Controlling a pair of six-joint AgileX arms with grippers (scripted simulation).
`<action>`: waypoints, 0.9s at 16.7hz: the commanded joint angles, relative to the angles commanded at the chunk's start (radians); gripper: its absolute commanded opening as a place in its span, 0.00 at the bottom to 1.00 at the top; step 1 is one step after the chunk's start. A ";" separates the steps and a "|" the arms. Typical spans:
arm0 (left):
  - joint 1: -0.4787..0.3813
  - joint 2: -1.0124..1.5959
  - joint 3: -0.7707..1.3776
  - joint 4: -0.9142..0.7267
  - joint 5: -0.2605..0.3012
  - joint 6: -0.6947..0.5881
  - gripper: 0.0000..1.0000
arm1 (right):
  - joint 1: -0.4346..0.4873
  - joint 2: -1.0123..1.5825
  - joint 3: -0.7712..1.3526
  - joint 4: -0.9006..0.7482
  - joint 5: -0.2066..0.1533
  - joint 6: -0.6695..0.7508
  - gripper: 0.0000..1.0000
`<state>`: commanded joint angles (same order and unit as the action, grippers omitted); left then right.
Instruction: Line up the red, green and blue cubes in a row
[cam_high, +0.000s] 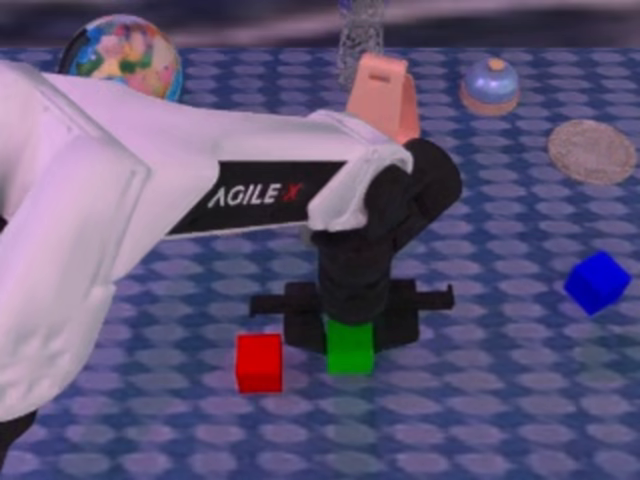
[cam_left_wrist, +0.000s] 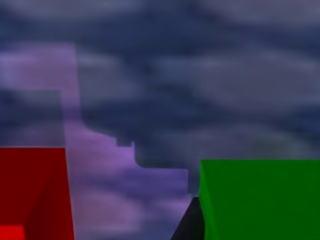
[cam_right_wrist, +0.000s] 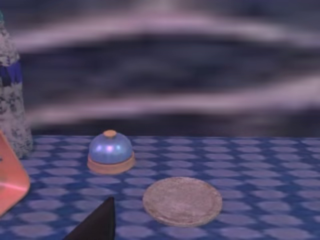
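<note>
Where the blue patterned table (cam_high: 480, 420) is nearest, the red cube (cam_high: 259, 362) sits just beside the green cube (cam_high: 350, 347). The left gripper (cam_high: 350, 322) is right over the green cube; its fingers are drawn in close around it. The blue cube (cam_high: 597, 282) sits well apart at the right. Farther back are a grey disc (cam_high: 591, 151), a bell (cam_high: 490, 86) and a colourful ball (cam_high: 122, 52). Behind is dark and cloudy.
</note>
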<state>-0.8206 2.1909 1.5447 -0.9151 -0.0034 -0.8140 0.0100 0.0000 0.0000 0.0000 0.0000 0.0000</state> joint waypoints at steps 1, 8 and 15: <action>0.000 0.000 0.000 0.000 0.000 0.000 0.00 | 0.000 0.000 0.000 0.000 0.000 0.000 1.00; 0.000 0.000 0.000 0.000 0.000 0.000 0.53 | 0.000 0.000 0.000 0.000 0.000 0.000 1.00; 0.000 0.000 0.000 0.000 0.000 0.000 1.00 | 0.000 0.000 0.000 0.000 0.000 0.000 1.00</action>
<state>-0.8206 2.1909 1.5447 -0.9151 -0.0034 -0.8140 0.0100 0.0000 0.0000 0.0000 0.0000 0.0000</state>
